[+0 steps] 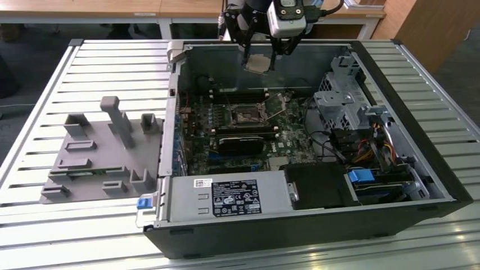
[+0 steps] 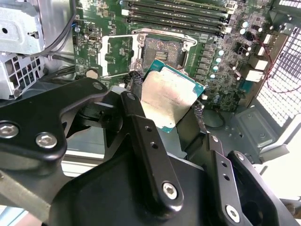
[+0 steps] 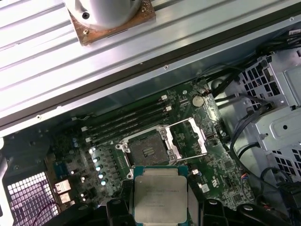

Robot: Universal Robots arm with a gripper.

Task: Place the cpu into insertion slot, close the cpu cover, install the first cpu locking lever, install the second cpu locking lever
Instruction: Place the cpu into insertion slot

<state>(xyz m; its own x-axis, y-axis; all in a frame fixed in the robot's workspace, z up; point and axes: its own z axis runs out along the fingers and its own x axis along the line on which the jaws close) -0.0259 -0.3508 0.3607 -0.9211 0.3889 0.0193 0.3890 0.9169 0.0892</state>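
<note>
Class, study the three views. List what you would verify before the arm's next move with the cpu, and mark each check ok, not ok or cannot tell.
1. The jaws hold the cpu by its edges: ok.
2. The cover is swung open, off the socket: ok.
3. The socket's centre is bare: ok, in both wrist views.
4. The cpu sits in the socket: not ok; it hangs above the board, apart from the socket.
5. The cpu's corners line up with the socket: cannot tell.
</note>
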